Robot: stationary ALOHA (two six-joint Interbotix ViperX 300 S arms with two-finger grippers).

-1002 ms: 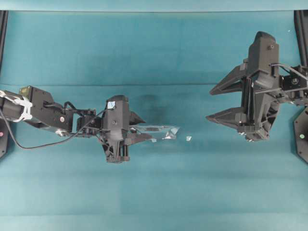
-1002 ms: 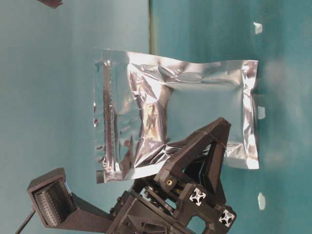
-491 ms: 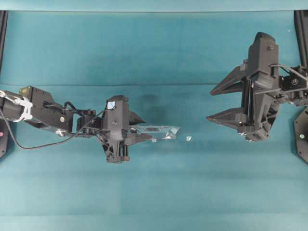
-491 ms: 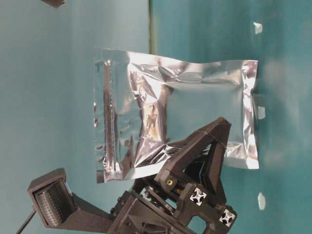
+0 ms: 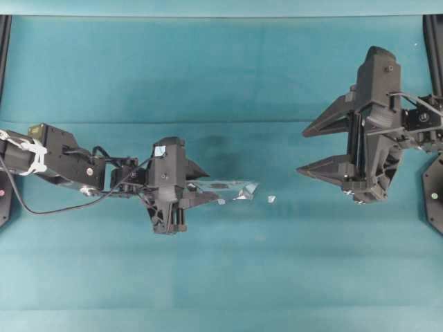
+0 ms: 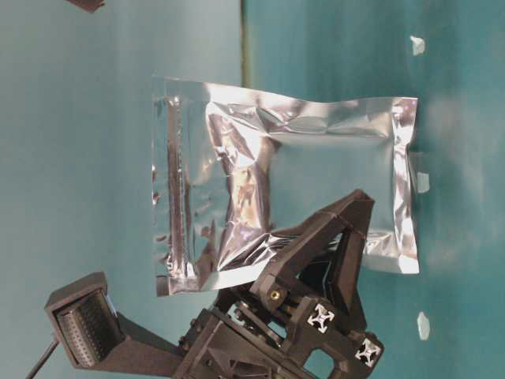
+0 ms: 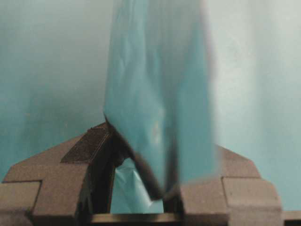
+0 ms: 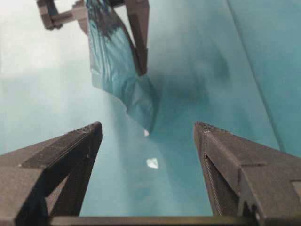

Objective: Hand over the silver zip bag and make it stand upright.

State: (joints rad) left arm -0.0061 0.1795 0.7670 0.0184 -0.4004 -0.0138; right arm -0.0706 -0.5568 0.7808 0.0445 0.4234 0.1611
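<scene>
The left gripper (image 5: 197, 185) pinches one edge of the shiny crinkled silver foil zip bag (image 5: 232, 189), holding it edge-on above the teal cloth table (image 5: 221, 277). The right gripper (image 5: 304, 149) waits at 3 o'clock, well apart, fingers spread wide. Risk: the thin pouch may flex aside or slip at the transfer grasp. No containers in view; the pouch's contents cannot be determined

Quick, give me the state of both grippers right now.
Left gripper: closed on the silver zip bag, holding it off the table.
Right gripper: open wide, holding nothing, apart from the bag.
</scene>
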